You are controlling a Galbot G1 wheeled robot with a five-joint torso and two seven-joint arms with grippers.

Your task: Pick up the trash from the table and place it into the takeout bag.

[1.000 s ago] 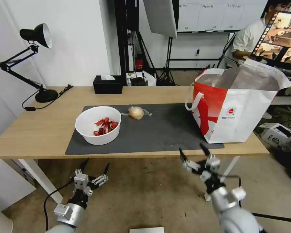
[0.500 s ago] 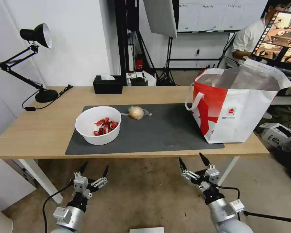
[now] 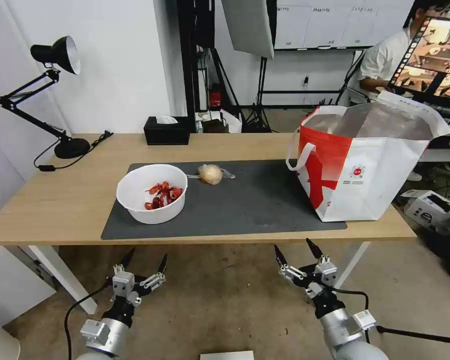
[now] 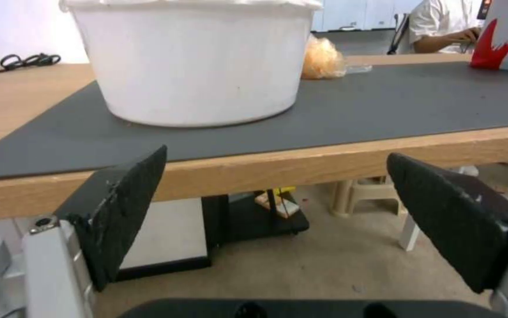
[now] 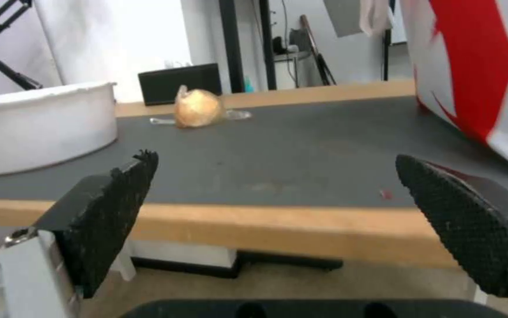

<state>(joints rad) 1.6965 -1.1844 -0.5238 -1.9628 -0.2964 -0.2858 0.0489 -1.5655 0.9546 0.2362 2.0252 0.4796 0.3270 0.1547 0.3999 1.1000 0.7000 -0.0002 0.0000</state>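
We saw the round white bowl (image 3: 152, 193) of red shells on the dark grey mat (image 3: 245, 200), the clear-wrapped yellowish ball (image 3: 210, 174) just to the right of it. The boxy foil-lined takeout bag (image 3: 363, 165) stood at the mat's right end, its inside partly showing. Below the table (image 3: 60, 200) edge, our left gripper (image 3: 145, 258) and right gripper (image 3: 294, 249) hung wide open, empty.

We see the table (image 3: 60, 200) carrying a dark mat (image 3: 245, 200). Behind the mat sit a lamp (image 3: 67, 145) and tissue box (image 3: 166, 131).
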